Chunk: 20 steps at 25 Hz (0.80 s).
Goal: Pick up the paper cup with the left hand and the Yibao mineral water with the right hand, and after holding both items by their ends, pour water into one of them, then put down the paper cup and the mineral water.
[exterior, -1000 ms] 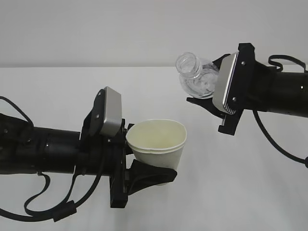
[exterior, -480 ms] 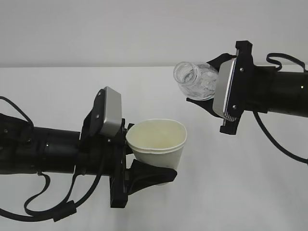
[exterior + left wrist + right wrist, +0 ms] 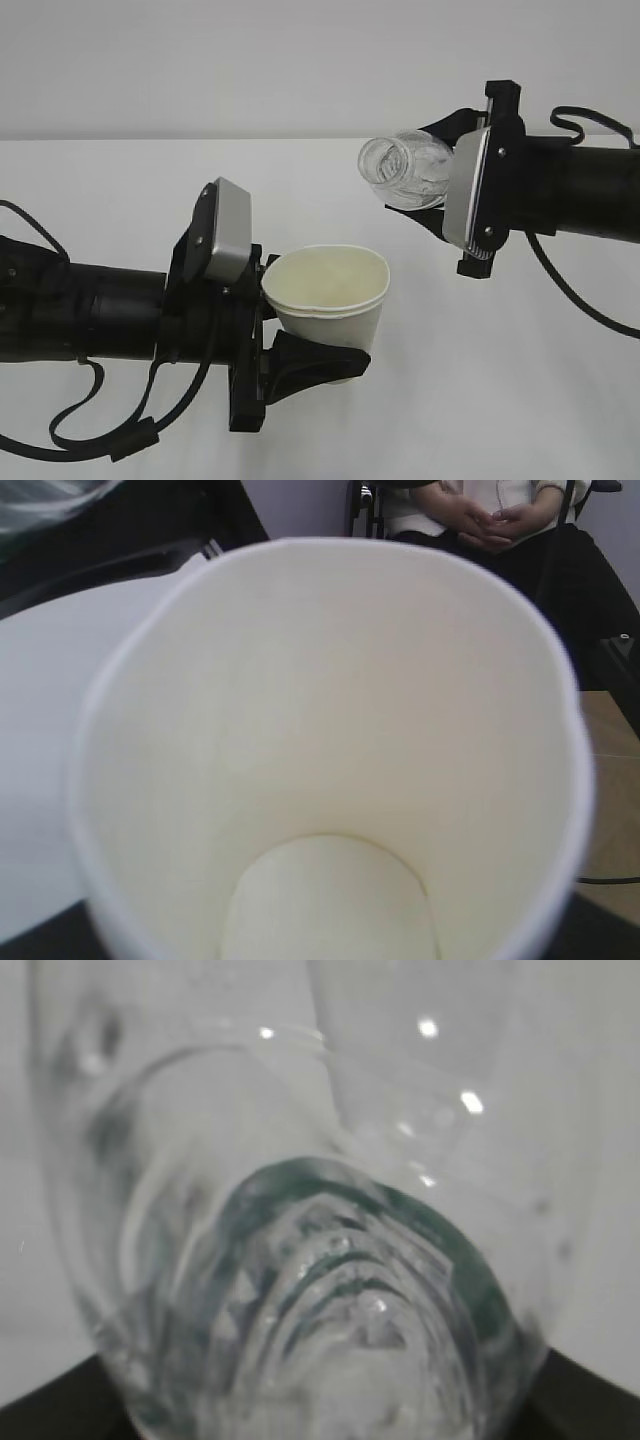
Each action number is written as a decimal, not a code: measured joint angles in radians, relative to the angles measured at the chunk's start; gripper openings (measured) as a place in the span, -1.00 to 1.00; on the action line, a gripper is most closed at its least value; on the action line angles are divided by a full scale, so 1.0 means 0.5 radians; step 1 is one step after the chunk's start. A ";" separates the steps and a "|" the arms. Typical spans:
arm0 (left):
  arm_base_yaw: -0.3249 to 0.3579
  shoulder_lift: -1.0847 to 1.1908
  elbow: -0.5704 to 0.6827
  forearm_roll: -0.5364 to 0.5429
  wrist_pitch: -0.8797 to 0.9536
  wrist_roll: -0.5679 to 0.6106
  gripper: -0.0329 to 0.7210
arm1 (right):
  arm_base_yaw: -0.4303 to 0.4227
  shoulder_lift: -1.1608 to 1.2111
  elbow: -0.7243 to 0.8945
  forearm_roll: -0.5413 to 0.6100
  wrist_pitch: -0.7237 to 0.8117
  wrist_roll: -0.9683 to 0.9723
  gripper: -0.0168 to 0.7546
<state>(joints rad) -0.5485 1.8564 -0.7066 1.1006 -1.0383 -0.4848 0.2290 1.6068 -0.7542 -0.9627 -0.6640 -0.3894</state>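
Observation:
My left gripper [image 3: 316, 338] is shut on the white paper cup [image 3: 330, 300], held low on its wall above the table. The cup leans with its mouth up and toward the left. In the left wrist view the paper cup [image 3: 330, 730] fills the frame; its cream inside and bottom show no water, and the fingers are hidden. My right gripper [image 3: 427, 172] is shut on the clear Yibao mineral water [image 3: 405, 170]. The bottle lies almost level, its open mouth pointing left, above and right of the cup's rim. No stream shows. The bottle [image 3: 320, 1260] fills the right wrist view, its green band showing through.
The white table [image 3: 500, 380] runs under both arms, with a pale wall behind it. Black cables [image 3: 90, 440] hang from the left arm. In the left wrist view a seated person [image 3: 470, 510] is beyond the table's far edge.
The right gripper has turned, tipping the bottle further so its mouth sits lower and more to the left. The left arm and cup have stayed still.

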 joint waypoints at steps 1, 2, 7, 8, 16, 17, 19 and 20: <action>0.000 0.000 0.000 0.000 -0.003 0.000 0.23 | 0.000 0.000 0.000 0.000 -0.004 -0.015 0.30; 0.000 0.000 0.000 0.000 -0.011 0.000 0.23 | 0.000 0.000 0.000 -0.001 -0.004 -0.035 0.30; -0.028 0.000 0.000 0.000 -0.013 0.000 0.23 | 0.000 0.000 0.000 -0.005 -0.008 -0.085 0.30; -0.046 0.000 0.000 0.000 -0.013 0.000 0.23 | 0.000 0.000 0.000 -0.005 -0.012 -0.090 0.30; -0.118 0.000 0.000 0.000 -0.029 0.003 0.23 | 0.000 0.000 0.000 -0.006 -0.028 -0.166 0.30; -0.121 0.000 0.000 0.000 -0.032 0.003 0.23 | 0.000 0.000 0.000 -0.006 -0.039 -0.172 0.30; -0.121 0.000 0.000 0.000 -0.032 0.003 0.23 | 0.000 0.000 0.000 -0.006 -0.052 -0.197 0.30; -0.121 0.000 0.000 0.000 -0.032 0.003 0.23 | 0.000 0.000 0.000 -0.006 -0.053 -0.214 0.30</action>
<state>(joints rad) -0.6088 1.8564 -0.7066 1.1006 -1.0543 -0.4834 0.2290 1.6068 -0.7542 -0.9657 -0.6906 -0.4965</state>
